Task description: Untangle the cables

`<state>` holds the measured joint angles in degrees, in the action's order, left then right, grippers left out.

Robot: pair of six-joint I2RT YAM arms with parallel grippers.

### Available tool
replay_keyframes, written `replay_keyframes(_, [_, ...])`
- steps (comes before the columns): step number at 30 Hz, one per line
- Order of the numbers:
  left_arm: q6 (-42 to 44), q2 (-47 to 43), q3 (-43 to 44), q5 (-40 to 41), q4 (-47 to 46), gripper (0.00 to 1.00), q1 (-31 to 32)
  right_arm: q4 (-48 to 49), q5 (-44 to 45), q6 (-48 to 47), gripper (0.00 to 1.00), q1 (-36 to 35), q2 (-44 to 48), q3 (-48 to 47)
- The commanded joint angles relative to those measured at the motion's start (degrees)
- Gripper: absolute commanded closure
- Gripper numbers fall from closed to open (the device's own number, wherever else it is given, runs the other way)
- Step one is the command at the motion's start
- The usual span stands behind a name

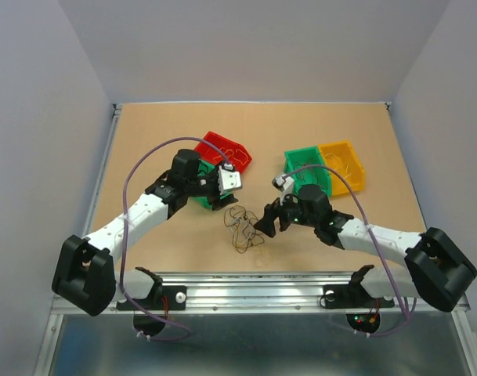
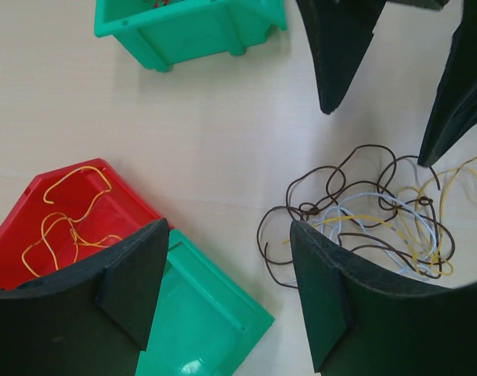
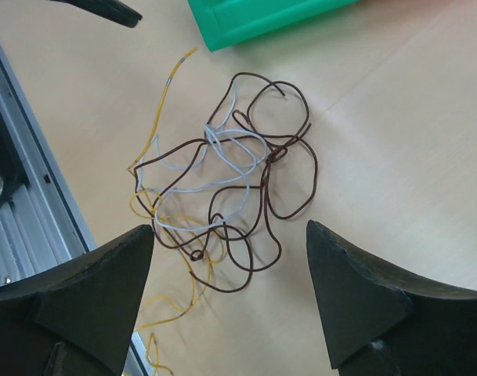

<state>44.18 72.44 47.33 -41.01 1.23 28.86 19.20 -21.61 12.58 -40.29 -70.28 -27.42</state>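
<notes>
Nearest me, the metal rail (image 1: 254,280) runs along the table (image 1: 152,141) edge, just this side of the cables (image 1: 242,225). The cables lie loose on the bare wood in 1 loopy tangle of brown, white and yellow strands, between the 2 grippers. The right gripper (image 1: 267,222) hangs just right of the tangle, and in its wrist view I see the tangle lying between and ahead of its tips. Its jaws stand released, with nothing pinched. The left gripper (image 1: 216,193) sits just left of and beyond the tangle, jaws likewise released and empty, above a green bin (image 2: 207,313). Right against that bin, farther from the tangle, is a red bin (image 1: 226,149) holding yellow wire (image 2: 70,227). Beyond the tangle to the right stand a second green bin (image 1: 305,174) and a yellow bin (image 1: 344,166) side by side, the yellow bin with thin wire in it.
</notes>
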Motion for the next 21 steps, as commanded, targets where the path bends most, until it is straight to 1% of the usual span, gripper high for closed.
replay_keyframes(1, [1.5,-2.3,0.0,-2.5,0.7,0.26,0.4,-3.7,5.2,-2.7,0.18,-2.7,-4.6,-6.1])
replay_keyframes(8, [1.0,-2.4,-0.7,-1.9,-0.7,0.26,0.5,-4.0,9.0,-3.4,0.28,-2.9,-15.8,-12.6])
replay_keyframes(10, [0.6,-3.0,-1.1,-1.7,-0.9,0.26,0.5,-4.6,10.6,-3.3,0.33,-2.9,-18.3,-14.3])
replay_keyframes(11, [0.6,-3.1,-1.2,-1.6,-0.9,0.26,0.5,-5.4,11.0,-3.3,0.44,-3.0,-18.8,-14.8])
replay_keyframes(13, [0.4,-3.5,-1.4,-1.7,-1.0,0.26,0.4,-6.2,11.1,-3.3,0.61,-3.0,-19.1,-15.1])
replay_keyframes(14, [0.4,-3.5,-1.4,-2.0,-1.0,0.26,0.5,-6.3,10.0,-3.8,0.77,-3.1,-18.2,-14.7])
replay_keyframes(16, [0.4,-3.5,-1.5,-2.1,-1.0,0.26,0.5,-6.2,8.5,-4.4,0.92,-3.3,-16.6,-13.7])
replay_keyframes(17, [0.4,-3.4,-1.5,-2.2,-1.0,0.26,0.5,-5.8,7.2,-4.7,0.99,-3.4,-13.8,-12.5])
replay_keyframes(19, [0.2,-3.4,-1.5,-2.7,-1.0,0.26,0.5,-4.0,5.7,-4.6,1.0,-3.5,-10.2,-10.3])
replay_keyframes(21, [-0.1,-3.4,-1.8,-3.4,-2.8,0.26,0.5,-0.1,3.2,-3.8,0.99,-3.5,-3.7,-6.4])
